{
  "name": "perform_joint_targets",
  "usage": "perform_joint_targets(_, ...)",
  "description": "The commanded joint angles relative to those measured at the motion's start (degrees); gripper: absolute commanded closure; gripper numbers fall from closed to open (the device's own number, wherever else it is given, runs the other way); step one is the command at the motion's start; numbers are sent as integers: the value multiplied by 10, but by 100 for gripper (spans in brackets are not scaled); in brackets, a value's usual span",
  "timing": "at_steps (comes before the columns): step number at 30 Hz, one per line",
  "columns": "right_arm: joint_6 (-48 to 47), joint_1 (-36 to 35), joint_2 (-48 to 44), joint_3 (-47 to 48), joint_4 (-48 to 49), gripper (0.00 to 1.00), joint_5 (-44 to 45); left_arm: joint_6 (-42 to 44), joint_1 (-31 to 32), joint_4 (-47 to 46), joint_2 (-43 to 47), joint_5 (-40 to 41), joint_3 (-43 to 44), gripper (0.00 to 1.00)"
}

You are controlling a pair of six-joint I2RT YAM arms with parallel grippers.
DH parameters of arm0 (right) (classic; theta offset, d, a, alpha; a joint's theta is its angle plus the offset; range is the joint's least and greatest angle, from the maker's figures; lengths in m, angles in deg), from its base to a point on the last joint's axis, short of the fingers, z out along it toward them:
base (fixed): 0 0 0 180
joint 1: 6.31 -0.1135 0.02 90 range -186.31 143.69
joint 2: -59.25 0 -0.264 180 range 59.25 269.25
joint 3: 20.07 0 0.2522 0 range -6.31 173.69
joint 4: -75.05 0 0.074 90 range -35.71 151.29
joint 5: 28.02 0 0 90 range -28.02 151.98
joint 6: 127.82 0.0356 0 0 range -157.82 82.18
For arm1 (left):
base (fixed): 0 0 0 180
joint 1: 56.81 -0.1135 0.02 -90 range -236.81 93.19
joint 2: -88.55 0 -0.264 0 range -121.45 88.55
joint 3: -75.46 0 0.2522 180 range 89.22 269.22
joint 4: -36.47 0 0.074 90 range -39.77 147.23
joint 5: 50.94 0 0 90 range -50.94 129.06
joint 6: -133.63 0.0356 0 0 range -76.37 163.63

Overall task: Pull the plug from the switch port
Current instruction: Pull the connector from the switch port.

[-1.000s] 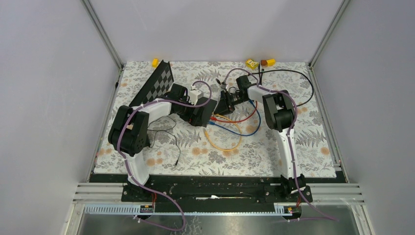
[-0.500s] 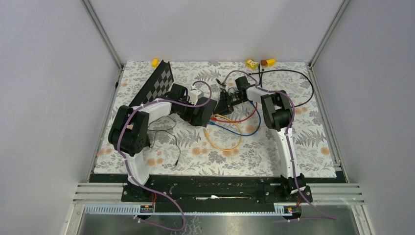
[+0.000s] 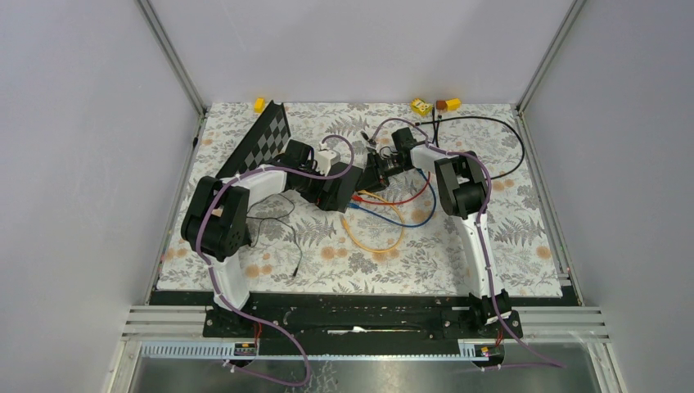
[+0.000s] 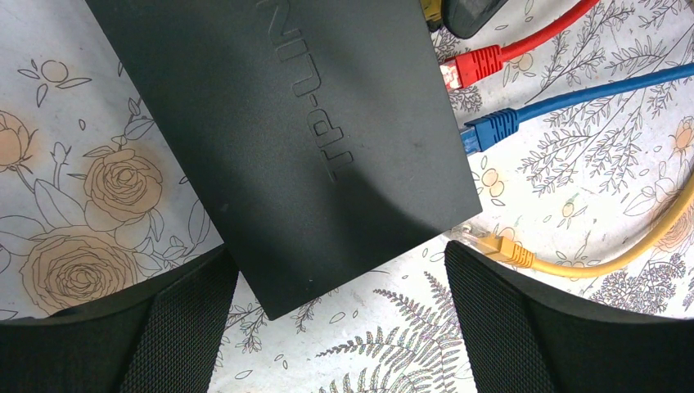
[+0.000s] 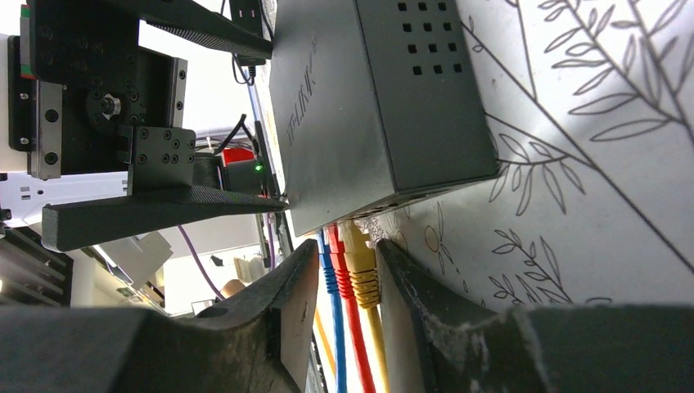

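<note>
The switch [image 3: 376, 172] is a flat black box lying mid-table; in the left wrist view the switch [image 4: 311, 139] fills the upper left. My left gripper [image 4: 340, 327] stands open astride its near corner, touching nothing. A red plug [image 4: 470, 65] and a blue plug [image 4: 491, 129] meet its port edge, and a loose yellow plug [image 4: 503, 248] lies on the mat. My right gripper [image 5: 348, 250] is open at the port side. One finger rests against a yellow plug [image 5: 362, 274] seated in the switch [image 5: 385, 106]. A gap is left beside the blue plug [image 5: 326, 270].
Red, blue and yellow cables [image 3: 372, 233] loop in front of the switch. A chequered board [image 3: 266, 139] lies at the back left. A thin black wire [image 3: 282, 233] runs by the left arm, a thick black cable [image 3: 491, 123] curves at the back right, and small yellow blocks [image 3: 421, 106] sit along the far edge.
My right gripper's jaws have narrowed around the plugs and the right wrist has edged slightly left. The left arm and the switch have not moved.
</note>
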Motion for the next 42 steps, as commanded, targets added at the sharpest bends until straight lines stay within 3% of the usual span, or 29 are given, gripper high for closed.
perform_joint_targets(1,-29,-21,39,-3,15,60,90,2,7,-4,-10,-15,3,4)
perform_joint_targets(42,-11,-21,47,12,11,68,108,9,13,-4,-3,-1,-6,4)
